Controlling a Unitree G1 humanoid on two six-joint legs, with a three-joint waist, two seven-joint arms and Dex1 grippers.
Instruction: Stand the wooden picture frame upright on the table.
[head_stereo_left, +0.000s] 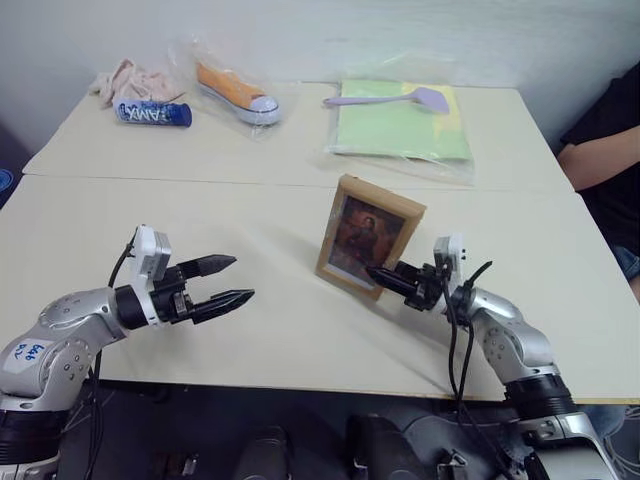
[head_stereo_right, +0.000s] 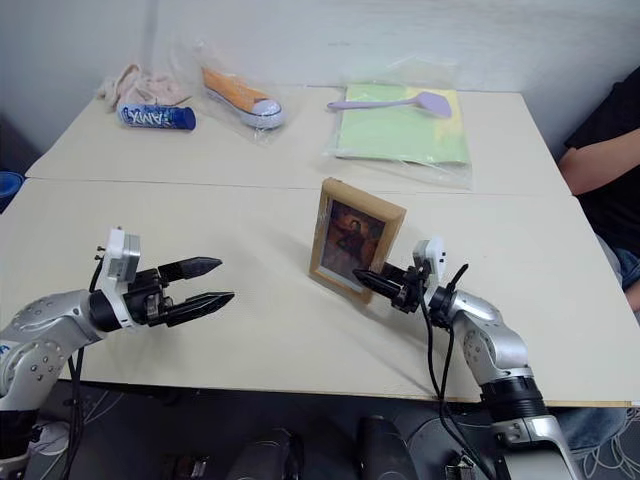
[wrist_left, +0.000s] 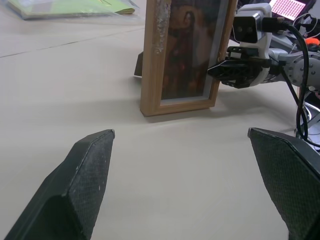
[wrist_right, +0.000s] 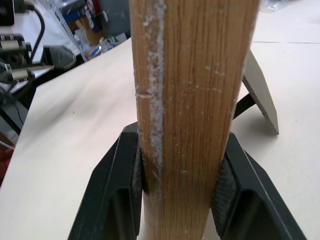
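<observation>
The wooden picture frame (head_stereo_left: 368, 235) stands upright on the table (head_stereo_left: 250, 210), just right of the middle, its portrait facing me. Its hinged stand (wrist_right: 260, 90) is spread behind it and rests on the tabletop. My right gripper (head_stereo_left: 375, 272) is shut on the frame's lower right edge, and in the right wrist view both black fingers (wrist_right: 127, 170) press against the wood. My left gripper (head_stereo_left: 243, 279) hovers to the frame's left, well apart from it, open and with nothing between its fingers. The left wrist view looks at the frame (wrist_left: 185, 55) with the right gripper (wrist_left: 220, 70) at its side.
At the back lie a green sheet in clear plastic (head_stereo_left: 405, 125) with a purple spatula (head_stereo_left: 400, 98) on it, an orange shoe in a bag (head_stereo_left: 235, 92), a blue can (head_stereo_left: 152, 113) and a pink cloth (head_stereo_left: 130, 78). A person's arm (head_stereo_left: 600, 160) is at the right edge.
</observation>
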